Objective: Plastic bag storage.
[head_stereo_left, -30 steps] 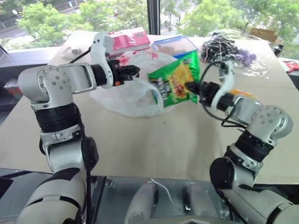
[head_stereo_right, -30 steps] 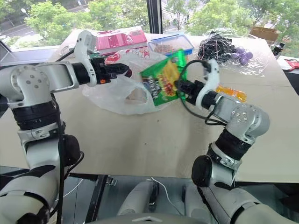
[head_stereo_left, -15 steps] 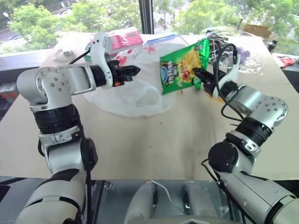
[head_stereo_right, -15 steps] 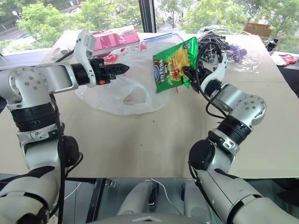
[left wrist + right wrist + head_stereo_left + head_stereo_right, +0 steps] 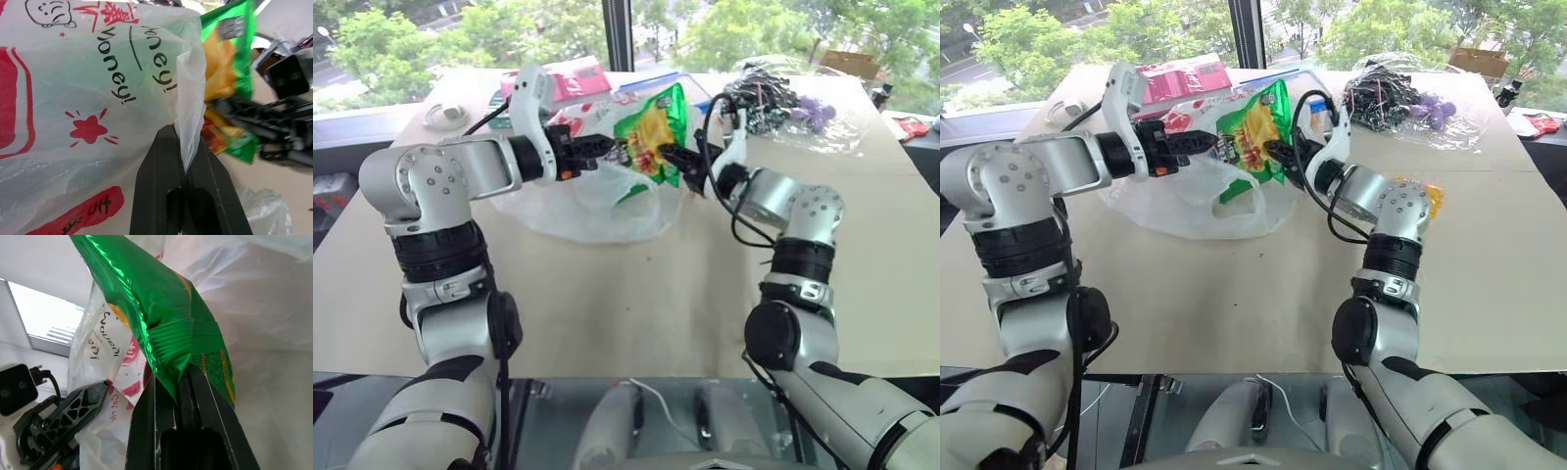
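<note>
My left hand (image 5: 607,149) pinches the plastic bag (image 5: 597,201) open while my right hand (image 5: 668,157), gripping the snack packet (image 5: 651,127), must next push it inside.

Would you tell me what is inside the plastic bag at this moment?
The plastic bag looks empty through its translucent film. The green snack packet hangs at its mouth, held by the right tool; the bag's far side is covered.

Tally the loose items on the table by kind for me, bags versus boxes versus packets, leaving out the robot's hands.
Bags: 2, the translucent white plastic bag with red lettering and the clear bag of dark cords and purple things.
Snack packets: 1, the shiny green snack packet.
Boxes: 2, the pink carton and the blue-rimmed clear container.
Total: 5.
</note>
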Robot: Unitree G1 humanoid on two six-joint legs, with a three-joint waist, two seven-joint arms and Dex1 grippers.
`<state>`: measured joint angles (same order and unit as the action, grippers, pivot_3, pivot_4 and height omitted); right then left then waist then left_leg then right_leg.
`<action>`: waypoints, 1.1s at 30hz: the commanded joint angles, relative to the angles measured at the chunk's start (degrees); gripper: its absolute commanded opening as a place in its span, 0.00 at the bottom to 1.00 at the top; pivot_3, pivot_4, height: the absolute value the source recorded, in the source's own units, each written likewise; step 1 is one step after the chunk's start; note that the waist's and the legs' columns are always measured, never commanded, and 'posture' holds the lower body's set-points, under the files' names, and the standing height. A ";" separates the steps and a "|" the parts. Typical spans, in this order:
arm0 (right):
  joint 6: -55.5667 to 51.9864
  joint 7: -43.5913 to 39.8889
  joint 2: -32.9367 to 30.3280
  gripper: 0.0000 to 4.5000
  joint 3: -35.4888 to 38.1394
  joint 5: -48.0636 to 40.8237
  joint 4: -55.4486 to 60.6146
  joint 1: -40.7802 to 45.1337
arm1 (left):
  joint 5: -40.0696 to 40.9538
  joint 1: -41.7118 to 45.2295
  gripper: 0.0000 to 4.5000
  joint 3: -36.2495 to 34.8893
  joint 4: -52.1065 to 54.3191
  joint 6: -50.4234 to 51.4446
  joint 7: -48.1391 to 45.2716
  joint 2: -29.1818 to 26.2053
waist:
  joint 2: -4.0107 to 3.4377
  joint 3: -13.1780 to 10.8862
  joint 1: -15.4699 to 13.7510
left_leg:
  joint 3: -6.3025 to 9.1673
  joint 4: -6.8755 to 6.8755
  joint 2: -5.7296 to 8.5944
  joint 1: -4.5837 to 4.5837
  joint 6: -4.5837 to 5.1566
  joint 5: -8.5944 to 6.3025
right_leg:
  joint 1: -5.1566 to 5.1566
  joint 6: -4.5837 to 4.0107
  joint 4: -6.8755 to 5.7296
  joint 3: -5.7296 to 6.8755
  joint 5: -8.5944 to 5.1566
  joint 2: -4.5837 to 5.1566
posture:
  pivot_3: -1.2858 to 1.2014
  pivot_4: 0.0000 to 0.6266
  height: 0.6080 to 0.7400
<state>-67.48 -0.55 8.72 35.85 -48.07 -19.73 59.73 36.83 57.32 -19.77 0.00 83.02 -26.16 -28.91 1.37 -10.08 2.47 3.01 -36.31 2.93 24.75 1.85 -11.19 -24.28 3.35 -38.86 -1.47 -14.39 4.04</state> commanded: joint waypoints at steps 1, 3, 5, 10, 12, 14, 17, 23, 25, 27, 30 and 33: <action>7.91 -1.01 12.72 0.00 -1.58 -3.53 -7.63 0.15 | 2.10 0.50 0.00 -1.91 3.61 -0.29 0.15 -0.27 | 0.00 0.00 0.00 | 0.00 0.00 0.00 -0.01 0.00 0.00 | 0.00 0.00 0.00 0.00 0.00 -0.01 | 0.52 0.24 0.94; 11.62 -1.72 12.19 0.00 -2.34 -4.31 -12.12 1.36 | 2.71 0.19 0.00 -2.25 4.23 0.12 0.34 -0.31 | 0.00 0.00 0.01 | 0.00 0.00 0.00 0.00 0.00 0.00 | 0.00 0.00 0.00 0.00 0.00 -0.01 | 0.52 0.24 0.94; 15.05 -2.74 11.44 0.00 -2.97 -4.83 -16.49 3.09 | 3.16 -0.05 0.00 -2.61 4.67 0.47 0.71 -0.36 | 0.00 0.00 0.02 | -0.01 0.00 -0.01 -0.01 0.00 0.00 | 0.00 0.00 0.00 0.00 0.00 -0.03 | 0.52 0.24 0.94; 21.32 -6.88 10.44 0.00 -10.42 0.56 -26.57 6.71 | 3.57 -0.74 0.00 -3.26 4.94 1.17 1.55 -0.41 | -0.01 -0.01 0.43 | -0.02 0.00 -0.02 -0.01 0.00 0.00 | 0.00 0.00 0.00 -0.01 0.00 -0.09 | 0.52 0.24 0.94; 23.36 -8.16 10.21 0.00 -13.92 3.74 -29.99 7.25 | 3.46 -1.08 0.00 -3.05 4.97 1.21 2.06 -0.48 | -0.01 0.00 0.89 | -0.02 0.00 -0.02 -0.03 0.00 0.00 | 0.00 0.00 -0.01 -0.01 0.00 -0.13 | 0.52 0.24 0.94; 25.61 -10.78 9.98 0.00 -18.23 7.27 -32.52 7.57 | 3.24 -1.41 0.00 -2.72 5.01 1.23 2.64 -0.39 | 0.00 0.00 0.97 | 0.00 0.00 -0.02 -0.02 0.00 0.00 | 0.00 0.00 -0.01 0.00 0.00 -0.19 | 0.52 0.24 0.94; 28.92 -13.71 9.21 0.00 -23.24 11.78 -34.34 7.98 | 3.03 -2.20 0.00 -1.77 5.56 1.25 3.18 -0.66 | -0.01 0.00 1.04 | 0.00 0.00 0.00 -0.01 0.00 0.00 | 0.00 0.00 0.00 0.00 0.00 -0.17 | 0.52 0.24 0.94; 37.78 -19.41 4.56 0.17 -33.67 23.04 -33.36 6.19 | 2.89 -2.82 0.00 -1.31 5.25 0.54 3.65 -0.95 | -0.01 -0.01 1.09 | 0.03 0.00 -0.01 -0.01 -0.01 0.00 | 0.00 0.00 0.00 0.02 0.00 -0.18 | 0.52 0.24 0.94; 39.54 -19.96 2.57 0.39 -36.70 26.13 -28.29 4.13 | 2.78 -3.15 0.00 -1.22 4.89 -0.03 3.57 -1.17 | -0.01 -0.01 1.13 | 0.04 0.00 -0.01 -0.02 -0.02 0.00 | 0.00 0.00 0.00 0.02 0.00 -0.18 | 0.52 0.24 0.94; 39.24 -20.27 0.32 0.58 -38.60 27.79 -21.10 1.13 | 2.63 -3.45 0.00 -1.34 4.14 -0.65 3.45 -1.36 | -0.01 -0.01 1.09 | 0.06 0.00 -0.01 -0.01 -0.02 0.00 | 0.00 0.00 0.00 0.03 0.00 -0.17 | 0.52 0.24 0.94; 33.57 -23.39 -7.95 0.58 -43.51 29.66 1.67 -8.10 | 2.69 -5.10 0.00 -1.83 1.84 -4.18 1.27 -2.16 | -0.01 0.00 0.78 | 0.10 0.00 -0.01 0.01 -0.02 0.00 | 0.00 0.01 0.02 0.05 0.00 -0.10 | 0.52 0.24 0.94; 28.68 -24.92 -16.17 0.58 -46.46 31.45 18.81 -14.14 | 2.20 -5.97 0.00 -1.15 -0.71 -7.21 -0.64 -3.55 | -0.01 -0.01 -0.20 | 0.14 -0.03 0.06 0.05 -0.01 0.00 | 0.01 0.01 0.05 0.12 0.00 -0.06 | 0.52 0.24 0.94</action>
<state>-37.13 -24.36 -6.34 -9.72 -17.15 -10.01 45.31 39.25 50.57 -20.51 -1.04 78.26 -25.38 -31.60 1.36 -10.08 2.27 3.17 -36.37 3.02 24.81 1.84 -11.19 -24.27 3.36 -38.83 -1.32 -14.39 3.98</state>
